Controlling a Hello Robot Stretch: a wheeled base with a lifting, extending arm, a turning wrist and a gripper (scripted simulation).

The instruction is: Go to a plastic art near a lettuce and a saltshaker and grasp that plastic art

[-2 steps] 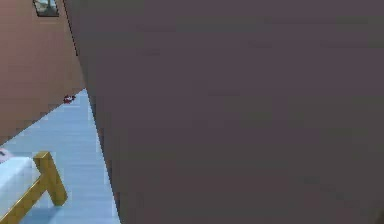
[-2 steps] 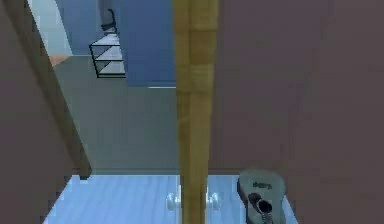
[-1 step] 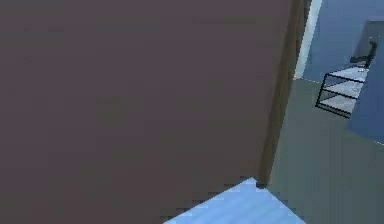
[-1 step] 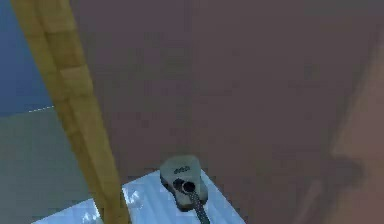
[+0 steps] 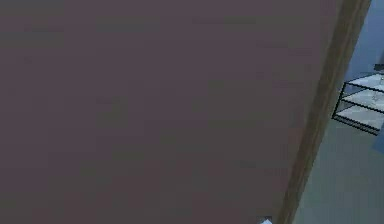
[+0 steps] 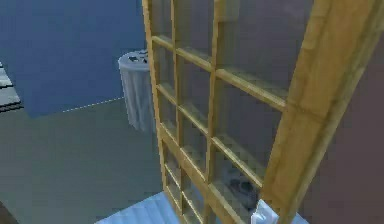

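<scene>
A plain dull mauve-grey panel (image 5: 150,110) stands very close across most of the forward view, edged on its right by a slanting olive-brown wooden strip (image 5: 325,110). In the arm side view a wooden frame with glass panes (image 6: 215,110) rises close by, like a glazed door.
Beyond the wooden strip a dark-framed shelf unit with pale marbled shelves (image 5: 362,102) stands at the forward view's right edge. In the arm side view a grey cylindrical bin (image 6: 135,85) stands by a blue wall (image 6: 60,50), with grey floor (image 6: 70,160) before it. A pale shelf edge (image 6: 8,90) shows at the left.
</scene>
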